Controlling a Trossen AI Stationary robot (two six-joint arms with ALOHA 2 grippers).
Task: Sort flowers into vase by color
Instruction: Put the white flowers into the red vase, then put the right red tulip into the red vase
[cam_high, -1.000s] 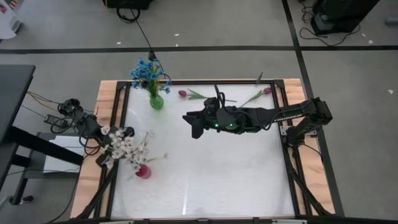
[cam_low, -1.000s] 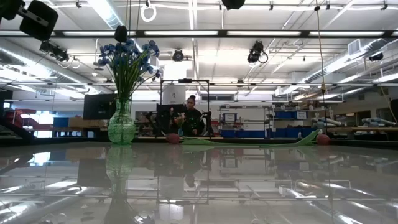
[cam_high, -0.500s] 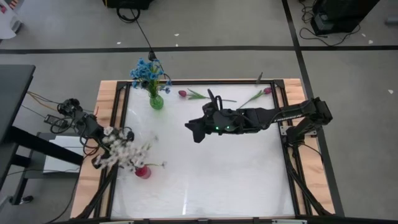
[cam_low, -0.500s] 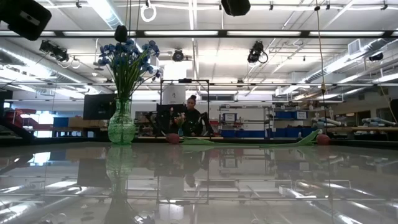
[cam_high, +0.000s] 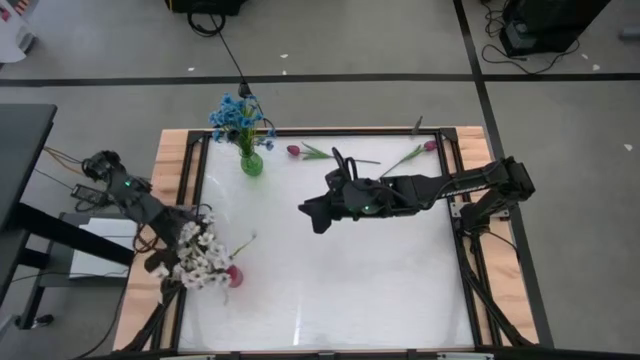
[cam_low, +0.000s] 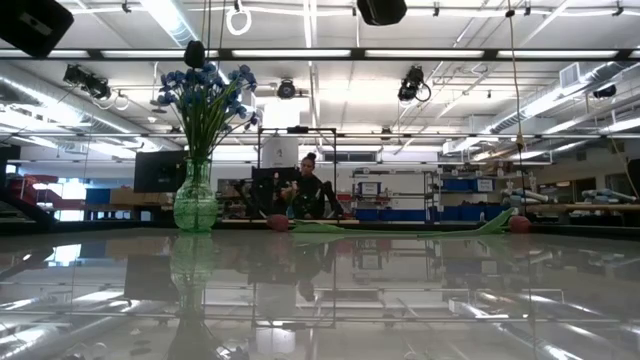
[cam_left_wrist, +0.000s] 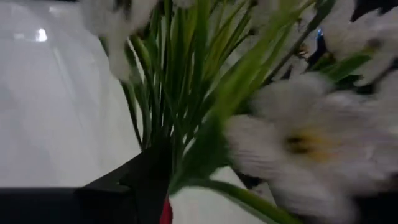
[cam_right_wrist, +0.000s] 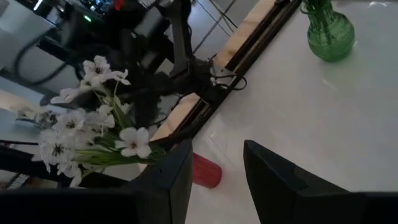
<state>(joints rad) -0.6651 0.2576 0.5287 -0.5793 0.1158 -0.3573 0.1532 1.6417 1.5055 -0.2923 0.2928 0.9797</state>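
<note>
**White sprigs at the red vase**

The right gripper (cam_high: 312, 213), jaws spread and empty, hovers mid-table. The left gripper (cam_high: 168, 262), jaw state unclear, is amid white flowers (cam_high: 200, 258) over a red vase (cam_high: 233, 275) at 8 o'clock. Blue flowers (cam_high: 236, 115) fill the green vase (cam_high: 251, 163) at 11; two tulips (cam_high: 310, 152) lie at 12.

My left gripper (cam_high: 185, 243) sits at the table's left edge amid a bunch of white blossoms (cam_high: 200, 258), their green stems fanned above a small red vase (cam_high: 231, 276); whether my fingers pinch them cannot be told. Blue flowers (cam_high: 236, 114) stand upright in a green glass vase (cam_high: 251, 162) near the far-left corner. Two dark pink tulip buds lie flat along the far edge, one (cam_high: 294, 151) just beside the green vase, another (cam_high: 430, 146) toward the far-right corner.
</note>
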